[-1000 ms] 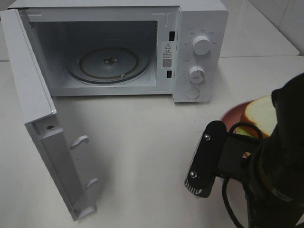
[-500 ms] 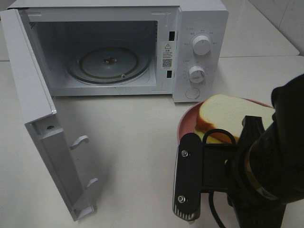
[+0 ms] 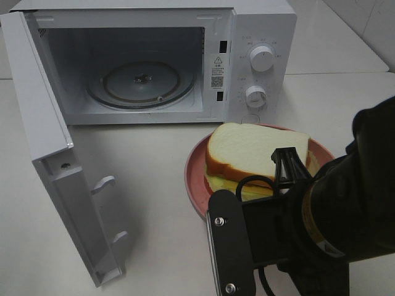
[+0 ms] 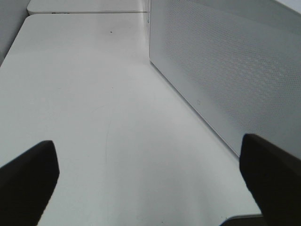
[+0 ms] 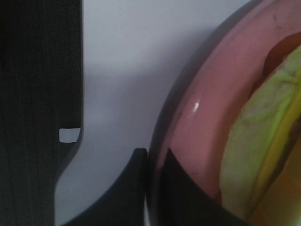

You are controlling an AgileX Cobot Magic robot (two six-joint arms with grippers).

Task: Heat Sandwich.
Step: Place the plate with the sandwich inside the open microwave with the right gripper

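Note:
The sandwich [image 3: 256,151], white bread over green lettuce and yellow filling, lies on a round pink plate [image 3: 196,180] in front of the microwave's control panel. In the right wrist view my right gripper [image 5: 153,162] is shut on the pink plate's rim [image 5: 188,117], with lettuce [image 5: 244,155] beside it. My right arm [image 3: 333,216] hides the plate's near side in the exterior view. The microwave [image 3: 262,24] stands at the back, its door [image 3: 55,166] swung wide and the glass turntable [image 3: 141,83] bare. My left gripper [image 4: 150,188] is open above the bare table, out of the exterior view.
The open door juts toward the front left of the table [image 3: 160,185]. A white perforated panel of the microwave [image 4: 225,70] runs along one side of the left gripper. A second white table [image 3: 333,43] lies behind on the right.
My right arm has carried the plate and sandwich leftward, from the right edge to in front of the microwave's control panel. The left gripper's state is unchanged.

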